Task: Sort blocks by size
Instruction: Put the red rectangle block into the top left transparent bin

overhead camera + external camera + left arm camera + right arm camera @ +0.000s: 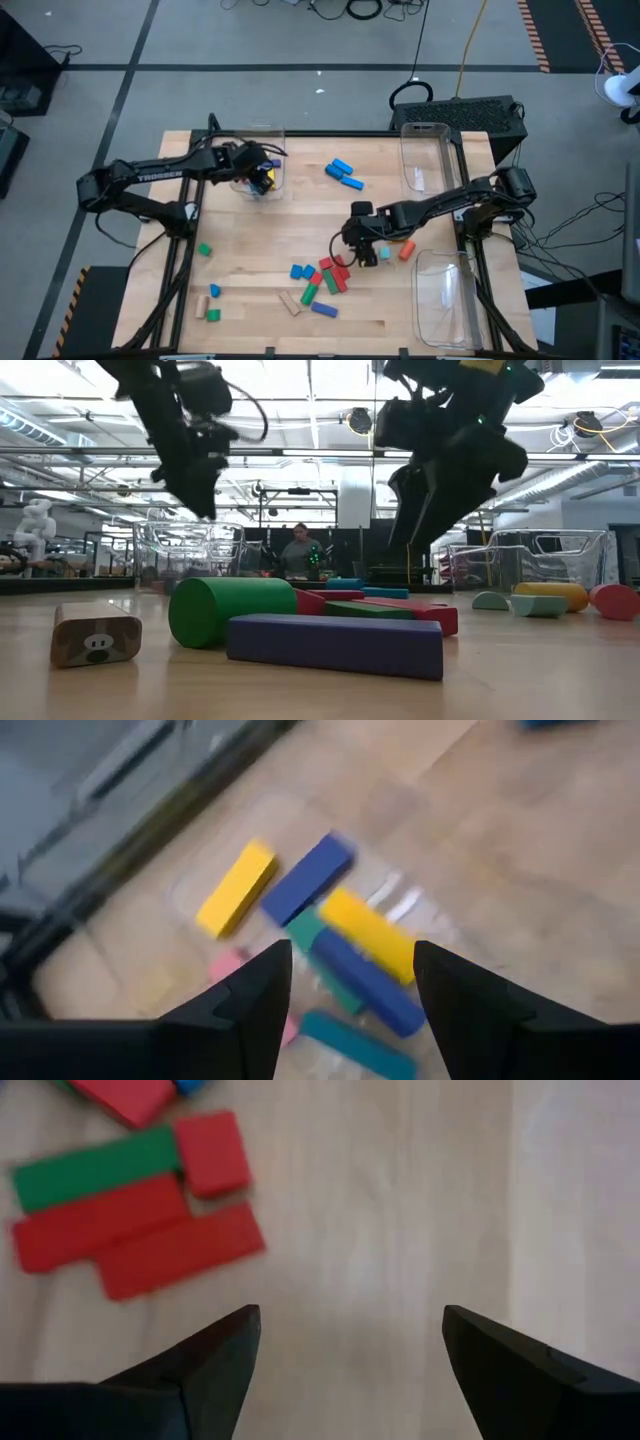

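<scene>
Loose blocks lie on the wooden table: a pile of red, green and blue ones [322, 276] near the centre front, three blue ones [344, 172] farther back, and a few at the front left [208, 300]. My left gripper [350, 955] is open and empty above a clear bin [262, 150] at the far left. That bin holds yellow, blue, teal and pink blocks [330, 920]. My right gripper [350, 1320] is open and empty over bare table just right of the pile. Red and green bars [130, 1210] lie ahead of it. It also shows in the high view [360, 245].
Two more clear bins stand at the right edge, one far [425, 155] and one near [445, 298]. A pale teal block [384, 256] and an orange one [406, 250] lie beside my right gripper. A green cylinder [230, 610] and a blue bar [335, 645] lie near the front edge.
</scene>
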Robot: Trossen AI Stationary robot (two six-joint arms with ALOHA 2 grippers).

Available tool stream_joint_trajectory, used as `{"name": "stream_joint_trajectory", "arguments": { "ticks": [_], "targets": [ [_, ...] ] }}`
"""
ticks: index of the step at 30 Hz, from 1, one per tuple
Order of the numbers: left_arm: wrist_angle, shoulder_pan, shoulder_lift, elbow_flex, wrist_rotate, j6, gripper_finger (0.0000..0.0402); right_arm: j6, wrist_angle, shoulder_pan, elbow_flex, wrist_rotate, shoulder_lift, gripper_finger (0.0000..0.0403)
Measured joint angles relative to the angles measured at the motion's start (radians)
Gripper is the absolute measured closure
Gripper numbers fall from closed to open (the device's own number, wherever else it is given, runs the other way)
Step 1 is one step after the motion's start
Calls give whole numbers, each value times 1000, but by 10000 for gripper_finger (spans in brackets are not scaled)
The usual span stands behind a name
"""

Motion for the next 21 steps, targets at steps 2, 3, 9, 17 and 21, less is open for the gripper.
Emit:
{"name": "stream_joint_trajectory", "arguments": {
  "ticks": [2, 3, 9, 17, 21],
  "targets": [
    [23, -43, -29, 0, -1, 30, 189, 26, 20, 3, 0, -7, 6, 103],
    [30, -67, -40, 0, 0, 39, 189, 40, 28, 4, 0, -7, 7, 103],
    [63, -218, -65, 1, 6, 50, 188, 187, 60, 6, 0, -4, 14, 103],
    [180, -389, -43, 2, 7, 33, 188, 553, 68, 6, 0, 1, 14, 103],
    [221, -451, -18, 2, 6, 69, 188, 699, 90, 8, 0, 1, 53, 103]
  ]
}}
